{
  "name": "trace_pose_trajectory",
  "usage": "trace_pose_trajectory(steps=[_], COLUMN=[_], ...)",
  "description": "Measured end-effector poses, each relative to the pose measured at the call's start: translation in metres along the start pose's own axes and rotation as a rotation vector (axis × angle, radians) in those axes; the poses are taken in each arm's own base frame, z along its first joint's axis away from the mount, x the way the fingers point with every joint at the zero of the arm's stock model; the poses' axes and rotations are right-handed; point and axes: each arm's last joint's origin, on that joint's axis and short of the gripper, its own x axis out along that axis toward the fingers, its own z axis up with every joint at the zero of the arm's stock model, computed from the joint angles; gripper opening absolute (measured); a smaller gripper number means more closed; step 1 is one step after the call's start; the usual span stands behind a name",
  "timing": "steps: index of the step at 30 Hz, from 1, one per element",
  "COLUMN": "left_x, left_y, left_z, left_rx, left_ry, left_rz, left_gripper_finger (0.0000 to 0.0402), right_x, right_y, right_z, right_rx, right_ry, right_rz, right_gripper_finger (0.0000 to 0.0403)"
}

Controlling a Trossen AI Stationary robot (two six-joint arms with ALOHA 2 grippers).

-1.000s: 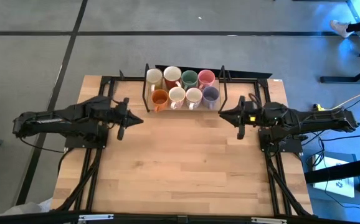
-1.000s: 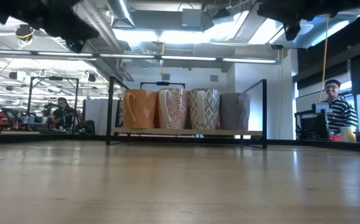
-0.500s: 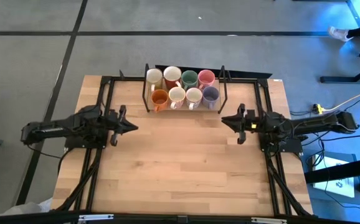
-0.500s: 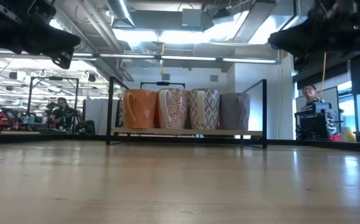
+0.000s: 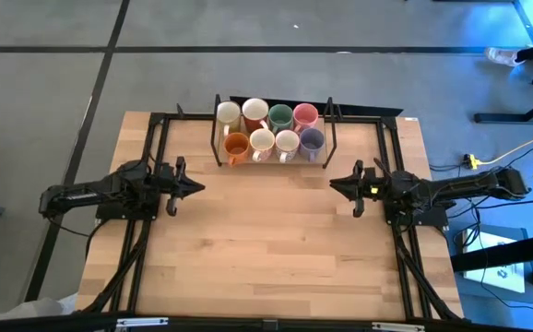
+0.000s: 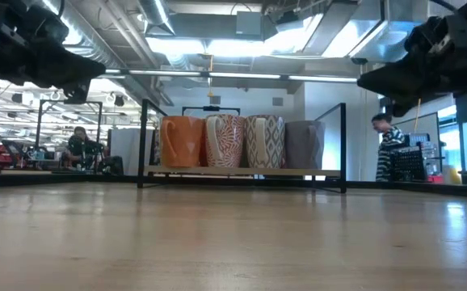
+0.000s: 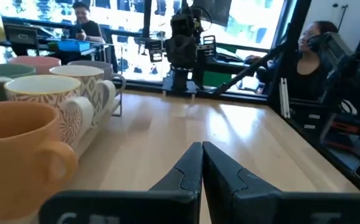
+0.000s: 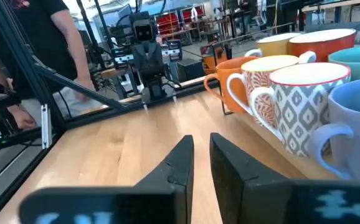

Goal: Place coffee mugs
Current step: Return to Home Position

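My left tool, fingers together, hovers over the left side of the pale wooden desk; my right tool, slightly apart, hovers over its right. Eight small round ceramic coffee mugs fill the black-framed shelf at the far edge.

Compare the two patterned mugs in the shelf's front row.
The red-patterned mug bears red-orange leafy shapes; the grey-patterned mug bears grey diamonds. The red-patterned mug stands next to the orange mug, the grey-patterned mug next to the plain grey mug. Both stand upright in the front row of the shelf, pale inside. The left claw and right claw hang clear of them.
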Motion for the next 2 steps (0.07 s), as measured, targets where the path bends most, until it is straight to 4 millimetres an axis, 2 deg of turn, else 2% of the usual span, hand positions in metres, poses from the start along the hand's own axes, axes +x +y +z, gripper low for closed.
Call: trace_pose_trajectory(steps=[2], left_x=[-0.0002], left_y=[-0.0002], left_z=[0.0002], left_rx=[0.006], left_ry=[-0.002], left_rz=[-0.004], left_gripper_finger=[0.0005], right_x=[-0.0024], right_y=[-0.0002], right_z=[0.0007], right_rx=[0.0], right_ry=[-0.002], right_rz=[0.001], right_gripper_finger=[0.004])
